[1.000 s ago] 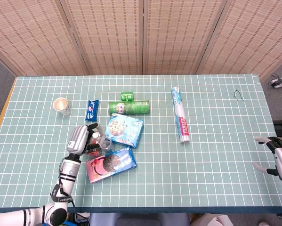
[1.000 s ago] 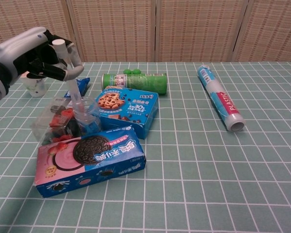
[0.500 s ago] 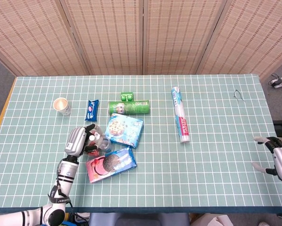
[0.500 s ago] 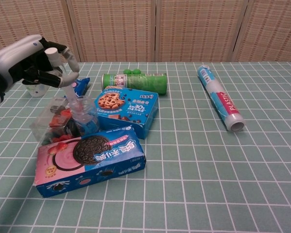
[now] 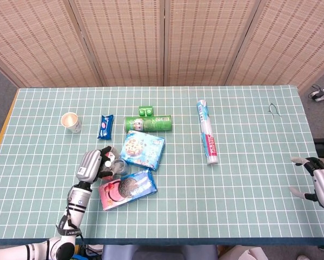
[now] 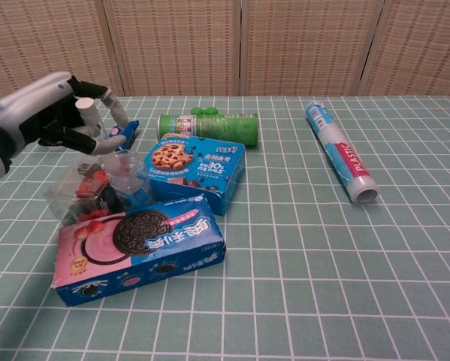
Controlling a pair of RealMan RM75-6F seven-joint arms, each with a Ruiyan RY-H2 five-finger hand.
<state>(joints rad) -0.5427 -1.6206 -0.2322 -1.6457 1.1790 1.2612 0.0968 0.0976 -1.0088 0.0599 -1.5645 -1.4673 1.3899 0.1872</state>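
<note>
My left hand hovers just above a clear jar with a blue label and pinches a white tube by its top. Most of the tube's length is hidden below the fingers. Beside the jar sits a clear plastic box with red contents. A pink and blue Oreo box lies in front of them. My right hand is at the table's right edge with its fingers spread, holding nothing; the chest view does not show it.
A blue cookie box, a green can on its side and a blue Oreo packet lie behind the jar. A paper cup stands far left. A plastic wrap roll lies right of centre.
My left hand has come down with the white tube, so the long stem seen earlier above the jar no longer shows. The right hand has stayed put.
</note>
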